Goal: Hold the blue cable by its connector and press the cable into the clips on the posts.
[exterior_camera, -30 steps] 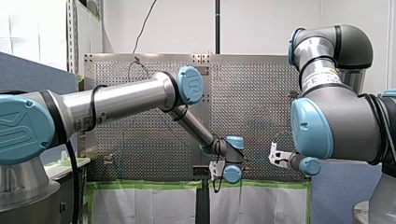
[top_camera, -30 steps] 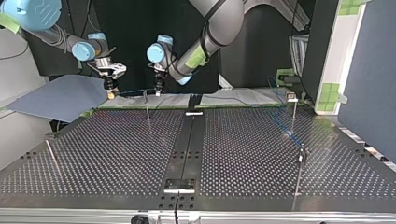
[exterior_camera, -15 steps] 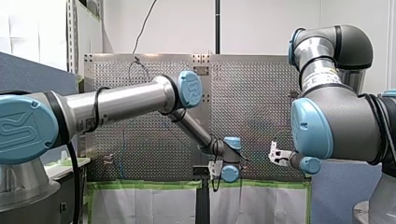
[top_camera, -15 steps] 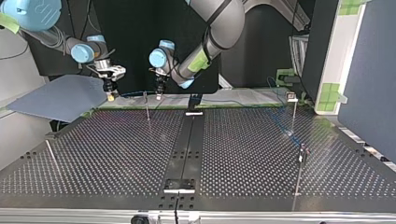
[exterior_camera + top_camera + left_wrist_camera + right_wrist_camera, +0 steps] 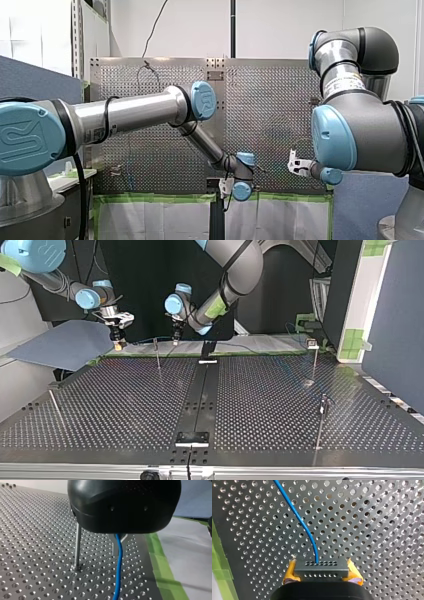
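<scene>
My right gripper [image 5: 322, 572] is shut, its yellow pads [image 5: 290, 573] clamped on the dark grey connector [image 5: 321, 567]. The blue cable [image 5: 297, 517] leaves the connector and curves away over the perforated plate. In the top view this gripper [image 5: 118, 344] hangs at the far left edge of the table. My left gripper [image 5: 175, 341] hangs a little to the right of it, shut on the blue cable [image 5: 118, 567], which drops out from under its black body. A thin post [image 5: 78, 542] stands just beside the left gripper, and in the top view this post [image 5: 157, 354] lies between the two grippers.
Other thin posts stand at the top view's right [image 5: 315, 360], [image 5: 323, 410] and near left [image 5: 56, 409]. A dark rail [image 5: 200, 395] runs down the table's middle. Green tape [image 5: 160, 562] borders the plate. A blue-grey sheet [image 5: 65, 342] lies behind the far left corner.
My left gripper has shifted to the top view's right along the far edge and sunk slightly, with the cable in it. My right gripper has hardly moved.
</scene>
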Robot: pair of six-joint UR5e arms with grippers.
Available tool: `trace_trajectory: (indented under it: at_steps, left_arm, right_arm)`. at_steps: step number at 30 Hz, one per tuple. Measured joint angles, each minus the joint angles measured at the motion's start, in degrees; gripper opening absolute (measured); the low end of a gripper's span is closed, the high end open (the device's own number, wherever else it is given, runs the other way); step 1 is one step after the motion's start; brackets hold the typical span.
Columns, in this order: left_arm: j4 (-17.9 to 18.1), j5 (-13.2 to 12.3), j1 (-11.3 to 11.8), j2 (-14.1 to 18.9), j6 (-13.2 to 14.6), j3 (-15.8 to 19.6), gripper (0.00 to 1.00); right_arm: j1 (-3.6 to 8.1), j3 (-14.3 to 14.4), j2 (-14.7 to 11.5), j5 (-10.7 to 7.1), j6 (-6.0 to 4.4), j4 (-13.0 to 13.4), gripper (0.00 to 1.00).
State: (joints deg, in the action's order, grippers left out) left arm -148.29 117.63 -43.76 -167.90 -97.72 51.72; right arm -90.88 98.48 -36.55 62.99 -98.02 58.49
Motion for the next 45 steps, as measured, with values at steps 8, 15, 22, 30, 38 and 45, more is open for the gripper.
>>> trace_trajectory:
  at_steps: [8,15,22,30,38,45]
  left_arm:
    - [-1.6,-0.1,0.7,0.0,0.0,-3.1,0.0]
    - [-2.2,-0.3,1.8,0.0,0.4,-5.3,0.0]
    - [-2.4,-1.0,2.5,0.0,0.8,-6.5,0.0]
    - [-2.8,-1.1,2.7,0.0,1.3,-7.7,0.0]
    - [-3.0,-1.0,2.7,0.0,1.3,-8.4,0.0]
    - [-3.0,-0.8,2.7,0.0,1.4,-8.5,0.0]
  right_arm:
    - [0.29,-0.8,0.1,-0.08,-0.51,0.1,0.0]
    - [0.76,-1.9,0.2,-0.13,-0.92,0.2,0.0]
    - [0.86,-3.6,1.5,-0.87,-0.65,0.1,0.0]
    - [0.64,-6.6,3.1,-1.58,0.15,-0.6,0.0]
    - [0.67,-9.2,3.3,-2.68,-0.52,-0.6,0.0]
    - [0.37,-11.5,5.2,-3.27,0.12,-1.1,0.0]
